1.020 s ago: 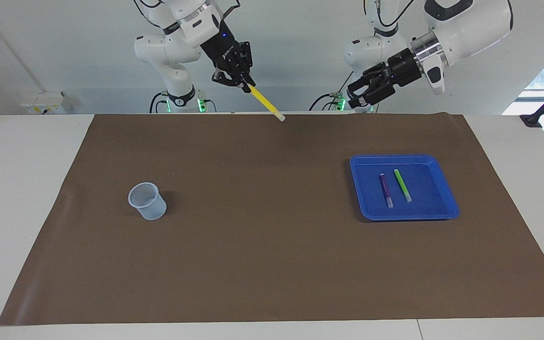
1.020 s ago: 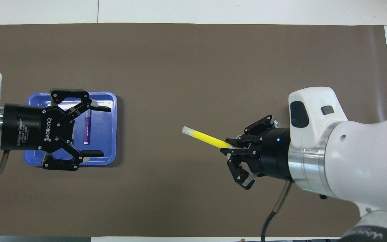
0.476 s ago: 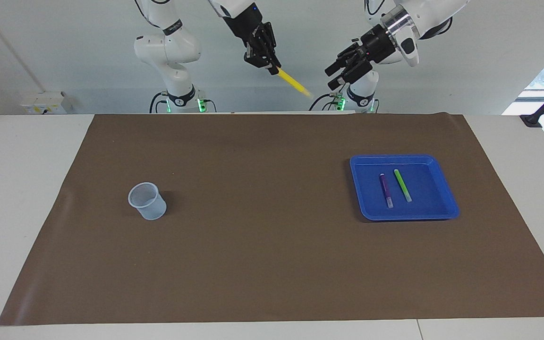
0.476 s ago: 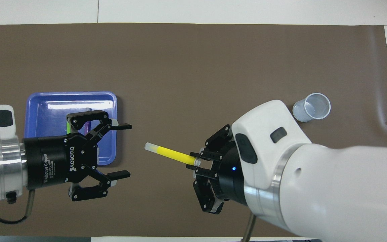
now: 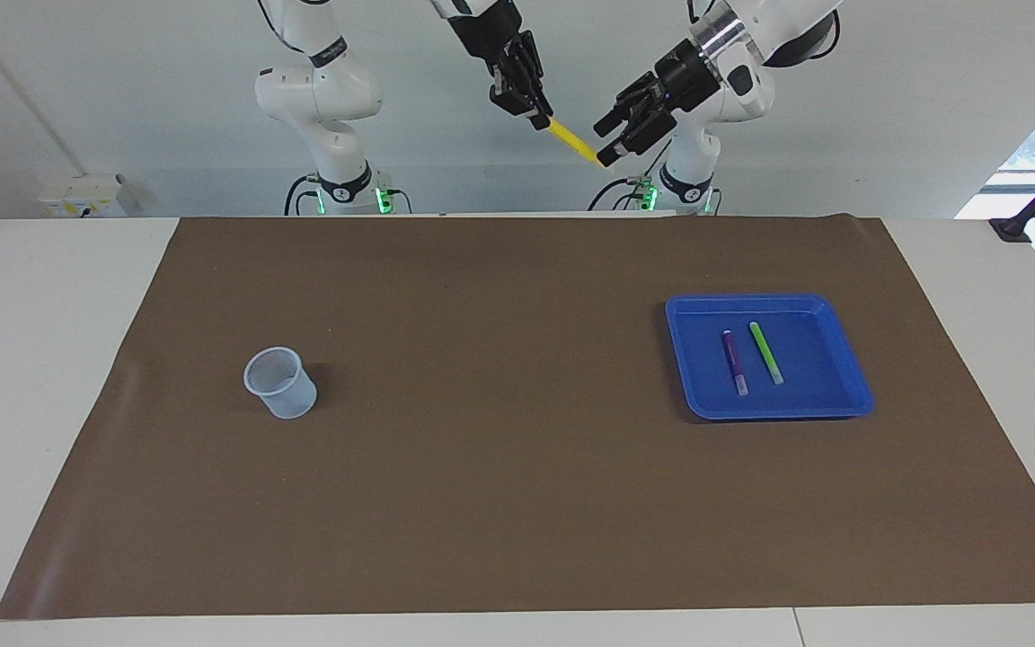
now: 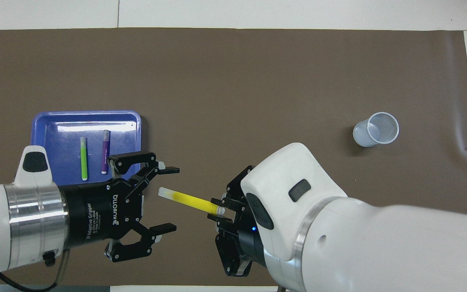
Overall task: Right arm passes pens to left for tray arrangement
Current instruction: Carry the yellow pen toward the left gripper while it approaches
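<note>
White lettering reading ROBOTIQ runs along the black body of the left gripper (image 6: 168, 198), with a smaller line beneath it too fine to read. The right gripper (image 6: 222, 209), marked by a small blue light, has its fingers clenched on one end of the yellow pen (image 6: 189, 200), which it holds high in the air over the robots' edge of the brown mat (image 5: 517, 467). The pen's whitish free end points into the gap between the left gripper's fingers (image 6: 170, 170), which are spread wide and not touching it; in the facing view the pen's tip reaches that gripper's fingertips. The blue tray (image 5: 827, 395) lies toward the left arm's end of the surface, with the purple pen (image 5: 734, 359) and the green pen (image 5: 765, 351) side by side in it, apart. A pale translucent cup (image 5: 281, 384) stands upright toward the right arm's end. The mat covers most of a white surface (image 5: 41, 359); a pale wall (image 5: 122, 99) rises past the arm bases.
</note>
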`<action>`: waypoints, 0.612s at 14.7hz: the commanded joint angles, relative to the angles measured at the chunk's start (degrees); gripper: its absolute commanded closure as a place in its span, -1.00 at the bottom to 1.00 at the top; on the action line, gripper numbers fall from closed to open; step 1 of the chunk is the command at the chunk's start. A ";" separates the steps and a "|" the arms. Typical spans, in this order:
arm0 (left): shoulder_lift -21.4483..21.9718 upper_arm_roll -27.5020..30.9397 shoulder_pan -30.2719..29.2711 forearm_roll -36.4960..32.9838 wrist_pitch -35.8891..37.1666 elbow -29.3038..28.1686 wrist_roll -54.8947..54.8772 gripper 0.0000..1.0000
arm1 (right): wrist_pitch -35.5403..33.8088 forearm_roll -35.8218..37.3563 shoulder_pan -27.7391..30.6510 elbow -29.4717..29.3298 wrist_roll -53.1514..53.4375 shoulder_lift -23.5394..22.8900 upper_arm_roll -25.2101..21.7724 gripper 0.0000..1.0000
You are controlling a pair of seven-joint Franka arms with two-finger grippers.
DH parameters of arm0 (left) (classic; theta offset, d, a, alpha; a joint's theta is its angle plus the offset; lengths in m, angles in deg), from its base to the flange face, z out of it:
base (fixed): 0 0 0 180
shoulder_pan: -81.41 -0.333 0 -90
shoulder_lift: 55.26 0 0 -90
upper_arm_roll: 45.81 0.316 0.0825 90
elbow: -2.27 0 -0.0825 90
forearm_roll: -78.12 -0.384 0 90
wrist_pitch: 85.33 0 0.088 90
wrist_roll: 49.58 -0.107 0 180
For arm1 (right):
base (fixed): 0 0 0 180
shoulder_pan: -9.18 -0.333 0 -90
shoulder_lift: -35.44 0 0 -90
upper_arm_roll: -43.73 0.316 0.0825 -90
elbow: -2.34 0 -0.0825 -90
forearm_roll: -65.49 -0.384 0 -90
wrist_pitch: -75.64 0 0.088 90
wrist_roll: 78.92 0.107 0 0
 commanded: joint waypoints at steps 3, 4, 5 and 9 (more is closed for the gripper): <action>2.34 -2.11 -0.62 -3.06 -0.28 -0.97 6.64 -1.00 | -0.69 1.49 0.48 -1.19 -0.88 -0.69 1.01 1.00; 2.34 -2.03 -0.63 -3.06 -0.28 -0.97 6.82 -1.00 | -0.69 1.49 0.48 -1.19 -0.88 -0.69 1.01 1.00; 2.34 -2.03 -0.63 -3.15 -0.28 -0.80 6.91 -0.96 | -0.60 1.49 0.48 -1.19 -0.88 -0.77 1.01 1.00; 2.77 -3.25 -0.63 -5.78 -0.89 -0.71 9.36 -0.68 | -0.34 1.49 0.48 -1.19 -0.88 -0.77 1.01 1.00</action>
